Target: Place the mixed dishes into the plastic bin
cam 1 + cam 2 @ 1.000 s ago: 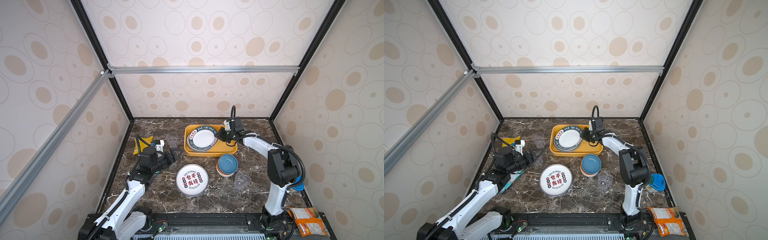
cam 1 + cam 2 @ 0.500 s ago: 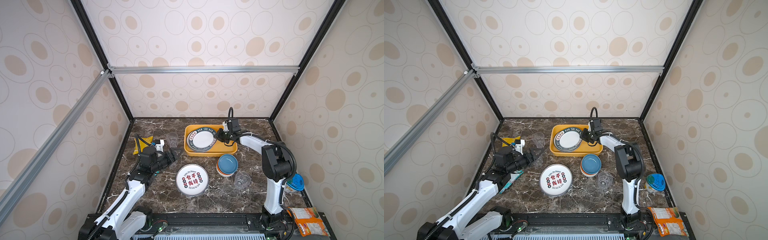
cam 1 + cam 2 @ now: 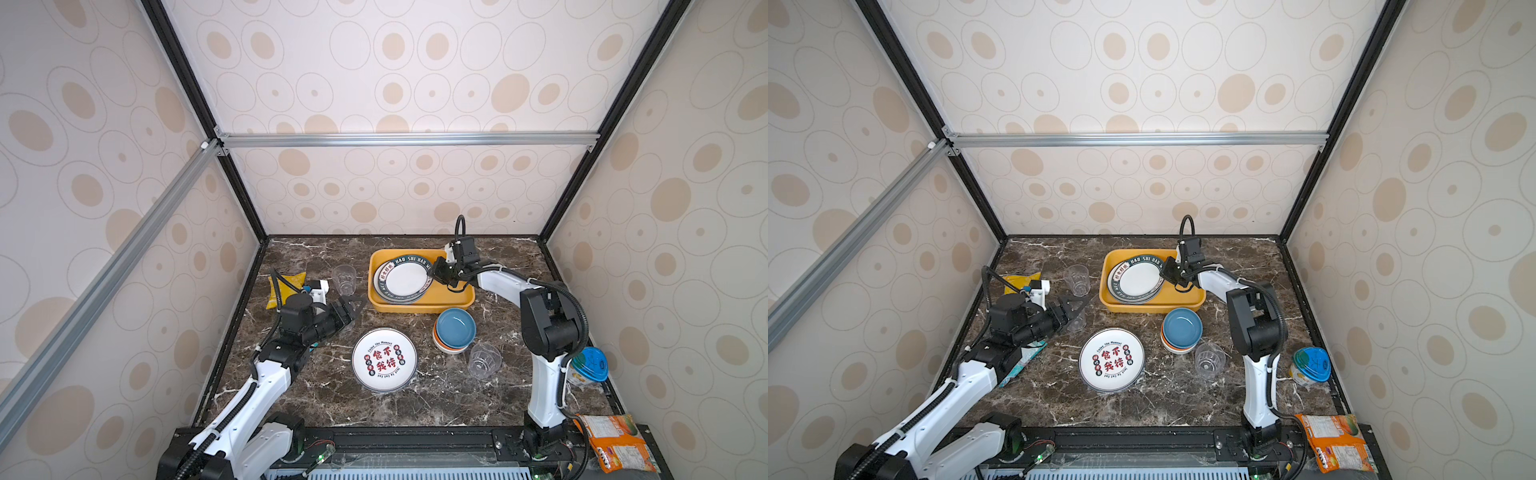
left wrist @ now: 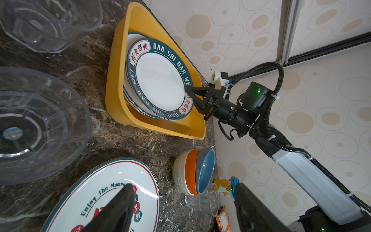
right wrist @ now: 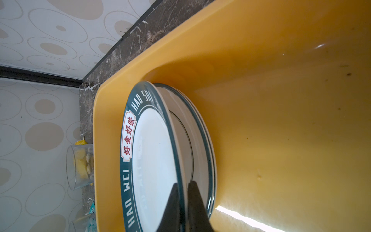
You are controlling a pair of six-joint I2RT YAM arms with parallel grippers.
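The yellow-orange plastic bin point(image 3: 419, 306) point(image 3: 1152, 308) stands at the back centre. My right gripper point(image 3: 434, 272) point(image 5: 182, 186) is shut on the rim of a green-rimmed plate point(image 3: 405, 276) point(image 5: 152, 160), held tilted over other plates point(image 5: 200, 140) lying in the bin. On the table sit a red-and-black printed plate point(image 3: 384, 359), stacked blue, orange and white bowls point(image 3: 455, 330), and clear cups point(image 3: 343, 279) point(image 3: 484, 360). My left gripper point(image 3: 353, 307) point(image 4: 184, 192) hovers open and empty left of the bin, beside another cup point(image 3: 1076, 322).
A yellow snack bag point(image 3: 286, 286) lies at the back left behind my left arm. A blue-lidded container point(image 3: 590, 368) stands by the right wall, and an orange printed packet point(image 3: 615, 442) lies at the front right corner.
My right arm has shifted slightly left and back with the plate in its grip, settling it over the plates in the bin. The left arm has stayed still.
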